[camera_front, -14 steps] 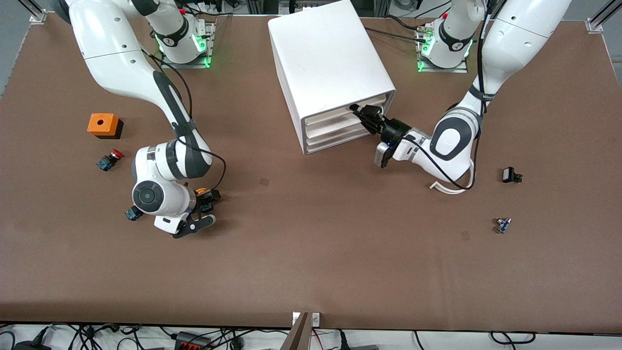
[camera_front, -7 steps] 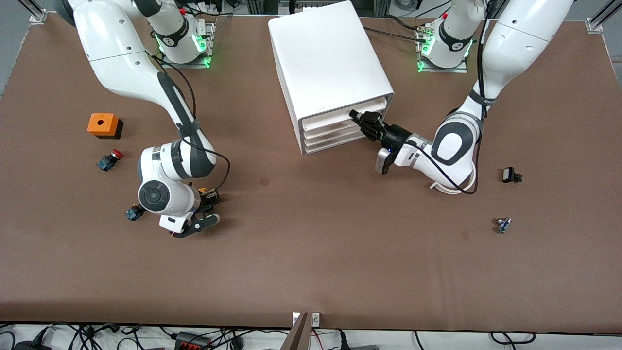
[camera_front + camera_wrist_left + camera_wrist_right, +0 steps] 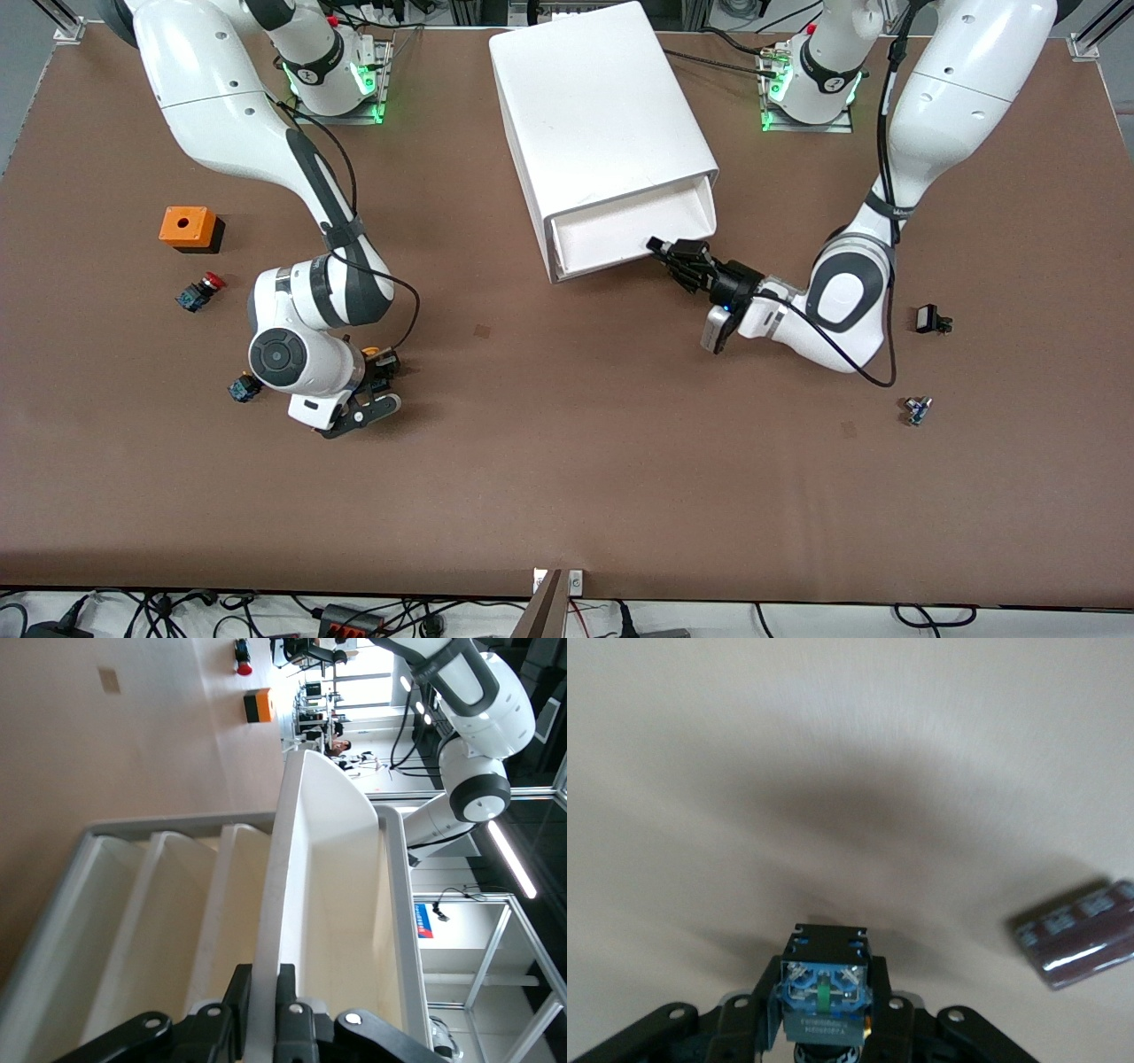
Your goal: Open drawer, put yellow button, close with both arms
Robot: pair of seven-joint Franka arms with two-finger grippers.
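The white cabinet (image 3: 594, 97) stands at the middle of the table near the arms' bases. Its top drawer (image 3: 633, 232) is pulled partway out, and its inside shows bare. My left gripper (image 3: 669, 251) is shut on the drawer's front wall near its middle. In the left wrist view the fingers (image 3: 292, 992) pinch that thin wall (image 3: 266, 930) from both sides. My right gripper (image 3: 376, 383) is shut on the yellow button (image 3: 372, 354) and holds it low over the table. Its blue base (image 3: 824, 997) shows in the right wrist view.
An orange box (image 3: 187, 227), a red-capped switch (image 3: 200, 292) and another blue-based switch (image 3: 241, 388) lie toward the right arm's end. A small black part (image 3: 930, 319) and a small blue part (image 3: 918, 409) lie toward the left arm's end. Dark tape patches (image 3: 481, 331) mark the table.
My left gripper has drawn the top drawer out of the cabinet toward the front camera. My right gripper has hardly moved with the yellow button.
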